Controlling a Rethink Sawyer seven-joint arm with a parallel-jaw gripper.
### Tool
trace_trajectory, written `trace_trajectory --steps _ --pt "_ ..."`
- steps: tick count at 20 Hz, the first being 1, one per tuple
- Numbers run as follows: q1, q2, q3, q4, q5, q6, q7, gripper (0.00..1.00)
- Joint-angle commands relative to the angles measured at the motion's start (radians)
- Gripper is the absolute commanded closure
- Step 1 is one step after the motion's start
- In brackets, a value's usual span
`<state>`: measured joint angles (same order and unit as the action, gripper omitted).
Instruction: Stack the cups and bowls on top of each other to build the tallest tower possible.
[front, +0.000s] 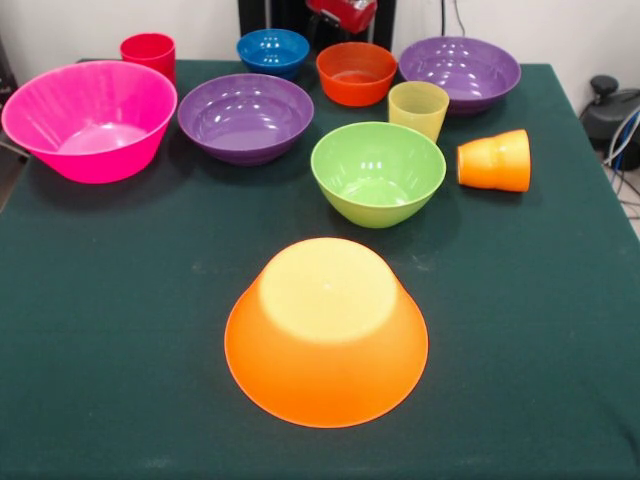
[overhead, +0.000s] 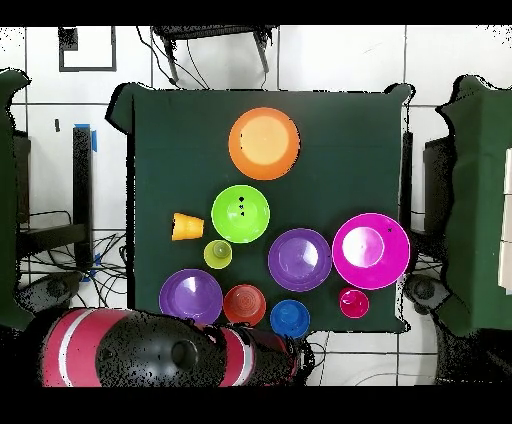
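A big orange bowl (front: 326, 335) (overhead: 264, 143) lies upside down at the table's front. Behind it stand a green bowl (front: 378, 172), two purple bowls (front: 245, 115) (front: 460, 70), a big pink bowl (front: 90, 120), a small blue bowl (front: 273, 50) and a small orange-red bowl (front: 356, 72), all upright and apart. A pale yellow cup (front: 418, 108) and a red cup (front: 148, 52) stand upright. An orange cup (front: 495, 160) lies on its side. Nothing is stacked. The red and black arm (front: 340, 12) (overhead: 150, 355) is at the robot's side, its gripper low by the blue bowl and the orange-red bowl.
The dark green table cloth (front: 120, 330) reaches the table's edges. Cables and black equipment (front: 610, 110) lie on the floor to the right of the table. Chairs (overhead: 210, 35) stand round the table in the overhead view.
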<state>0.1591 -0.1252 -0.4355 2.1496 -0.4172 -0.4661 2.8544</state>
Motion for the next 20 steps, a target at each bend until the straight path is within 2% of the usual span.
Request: trace_trajectory --steps 1,14,20 --pt "-0.044 -0.046 0.150 -0.163 0.012 0.152 -0.012 0.00" --pt "-0.198 -0.138 0.289 -0.141 -0.108 0.259 -0.049 0.00" --pt "-0.263 -0.172 0.360 -0.129 -0.141 0.298 -0.051 0.00"
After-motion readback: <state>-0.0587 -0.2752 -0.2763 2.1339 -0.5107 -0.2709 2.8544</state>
